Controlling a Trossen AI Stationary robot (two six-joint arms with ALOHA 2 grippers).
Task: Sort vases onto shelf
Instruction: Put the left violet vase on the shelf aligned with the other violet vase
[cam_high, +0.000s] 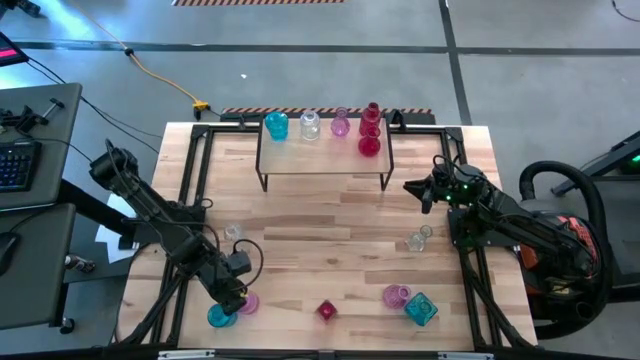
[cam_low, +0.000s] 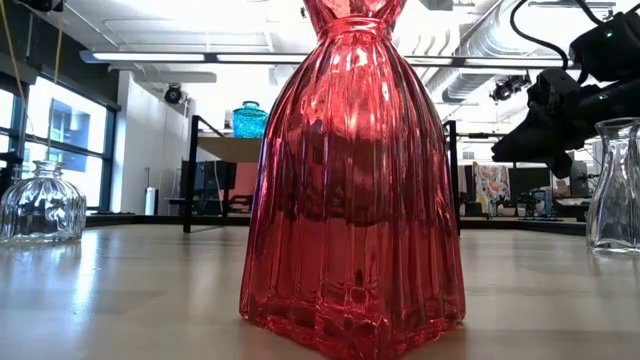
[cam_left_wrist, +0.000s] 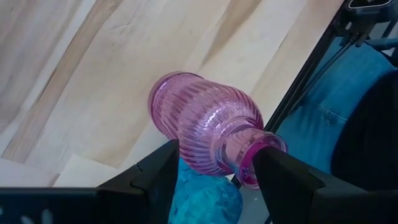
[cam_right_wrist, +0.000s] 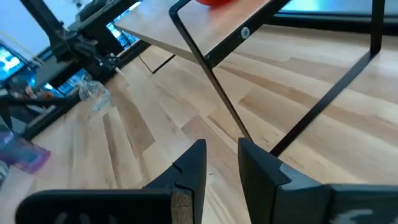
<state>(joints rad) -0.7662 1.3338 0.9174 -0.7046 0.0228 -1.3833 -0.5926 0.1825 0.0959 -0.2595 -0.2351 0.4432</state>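
High view: your left gripper (cam_high: 232, 298) is working the near-left corner, right gripper (cam_high: 420, 190) idling beside the shelf (cam_high: 322, 152). Left wrist: fingers (cam_left_wrist: 155, 171) are open above the pink vase's neck; slippery, fragile glass. Right wrist: jaws slightly apart, empty.

Robotics lab, concrete floor (cam_high: 300, 60), exposed ceiling ducts (cam_low: 480, 50), keyboard desk (cam_high: 30, 150), yellow floor cable (cam_high: 165, 80)

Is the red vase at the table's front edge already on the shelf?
No, the small red vase stands on the table near its front edge, well apart from the shelf at the back.
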